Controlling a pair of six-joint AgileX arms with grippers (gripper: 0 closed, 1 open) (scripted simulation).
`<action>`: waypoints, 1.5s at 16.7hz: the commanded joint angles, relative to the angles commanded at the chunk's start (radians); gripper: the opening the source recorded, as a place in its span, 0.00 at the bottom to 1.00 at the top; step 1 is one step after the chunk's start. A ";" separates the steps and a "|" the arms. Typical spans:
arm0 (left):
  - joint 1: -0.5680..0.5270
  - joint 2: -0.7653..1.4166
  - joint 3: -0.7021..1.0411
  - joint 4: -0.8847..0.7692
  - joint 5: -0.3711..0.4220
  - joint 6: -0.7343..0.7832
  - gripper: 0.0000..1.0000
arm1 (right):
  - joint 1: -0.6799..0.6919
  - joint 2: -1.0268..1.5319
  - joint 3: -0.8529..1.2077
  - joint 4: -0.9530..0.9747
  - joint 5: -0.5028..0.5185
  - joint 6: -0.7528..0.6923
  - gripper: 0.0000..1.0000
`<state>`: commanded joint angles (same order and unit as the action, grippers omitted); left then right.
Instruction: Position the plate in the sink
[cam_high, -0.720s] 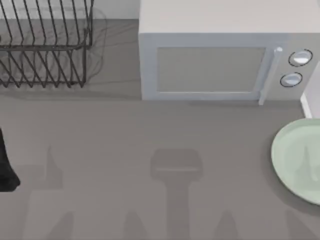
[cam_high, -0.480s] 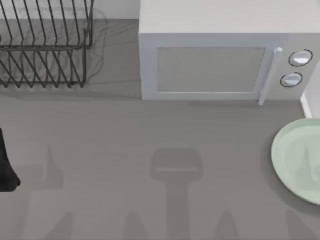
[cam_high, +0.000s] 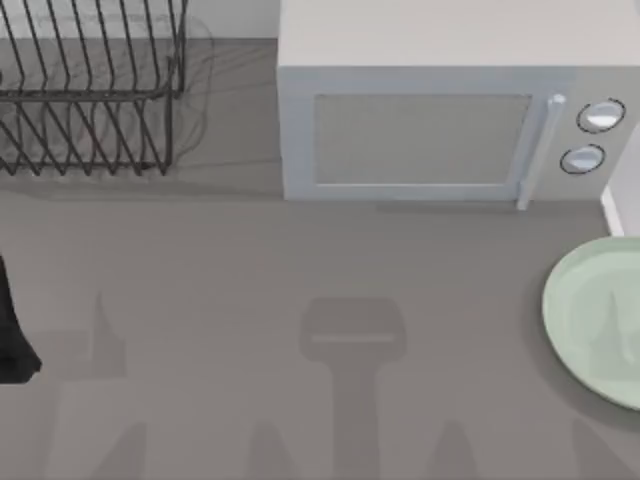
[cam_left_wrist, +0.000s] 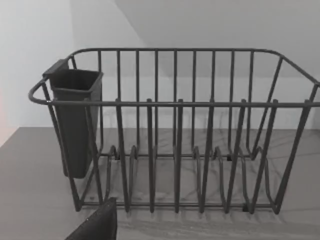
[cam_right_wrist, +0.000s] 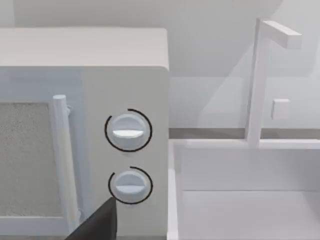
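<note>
The pale mint-green plate (cam_high: 595, 318) lies flat on the grey counter at the right edge of the top view, cut off by the frame. Just behind it, a short piece of the sink's white rim (cam_high: 612, 210) shows beside the microwave. In the right wrist view the sink (cam_right_wrist: 250, 200) is a white basin with a white tap (cam_right_wrist: 260, 80) at its back rim. A dark part of my right gripper (cam_right_wrist: 95, 224) sits low in that view, facing the microwave's corner. My left arm (cam_high: 12, 330) rests at the left edge, and a dark part of my left gripper (cam_left_wrist: 95, 225) faces the dish rack.
A white-grey microwave (cam_high: 420, 130) with two round knobs (cam_high: 598, 115) stands at the back, next to the sink. A black wire dish rack (cam_high: 90, 90) with a dark cutlery cup (cam_left_wrist: 75, 125) occupies the back left. Open grey counter (cam_high: 300, 300) lies in front.
A faint shadow on the plate has drifted slightly toward the right edge. The plate and the left arm have not moved.
</note>
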<state>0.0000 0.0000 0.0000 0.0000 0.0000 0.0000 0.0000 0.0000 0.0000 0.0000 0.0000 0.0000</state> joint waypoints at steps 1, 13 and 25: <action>0.000 0.000 0.000 0.000 0.000 0.000 1.00 | 0.000 0.000 0.000 0.000 0.000 0.000 1.00; 0.000 0.000 0.000 0.000 0.000 0.000 1.00 | 0.003 0.011 0.010 -0.008 0.000 0.003 1.00; 0.000 0.000 0.000 0.000 0.000 0.000 1.00 | 0.164 0.856 0.659 -0.540 0.000 0.171 1.00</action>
<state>0.0000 0.0000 0.0000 0.0000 0.0000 0.0000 0.1637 0.8558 0.6587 -0.5398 0.0002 0.1705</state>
